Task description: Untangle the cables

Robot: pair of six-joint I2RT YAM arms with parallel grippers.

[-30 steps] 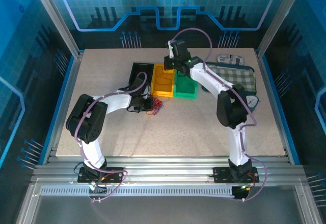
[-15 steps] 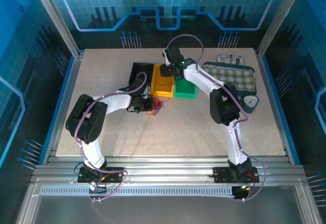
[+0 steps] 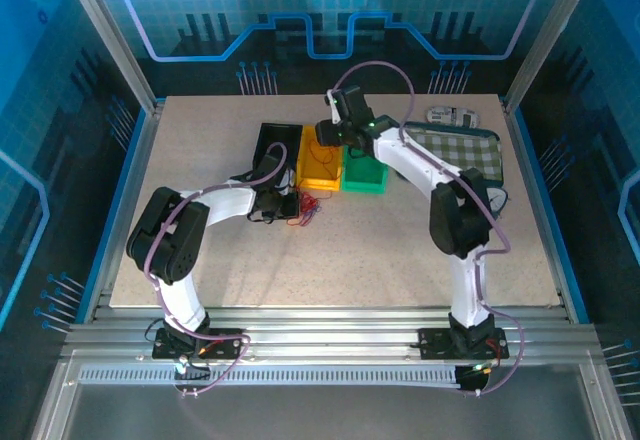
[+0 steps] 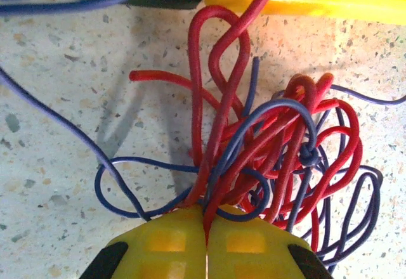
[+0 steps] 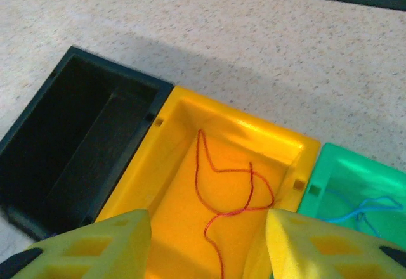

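The left tool (image 4: 206, 228) is clamped tight on the cables (image 4: 273, 158), its two yellow pads meeting with several red and dark blue strands pinched at the seam. The bunch lies on the table (image 3: 350, 250) just near of the bins, a little left of centre, loops fanning away from the pinch and a dark knot sitting to the right of it. Held this way the tool most likely serves as an anchor, so that a single strand can be drawn out without dragging the whole bunch along.

The right tool (image 5: 203, 241) hovers over the yellow bin (image 5: 235, 111) with its jaws partly apart and nothing between them. One red wire (image 5: 222, 184) lies loose on that bin's floor, and a pale blue wire (image 5: 361, 209) lies in the green bin (image 5: 355, 155) to its right; the black bin (image 5: 76, 133) on the left looks empty. The bins seem to sort freed strands by colour.
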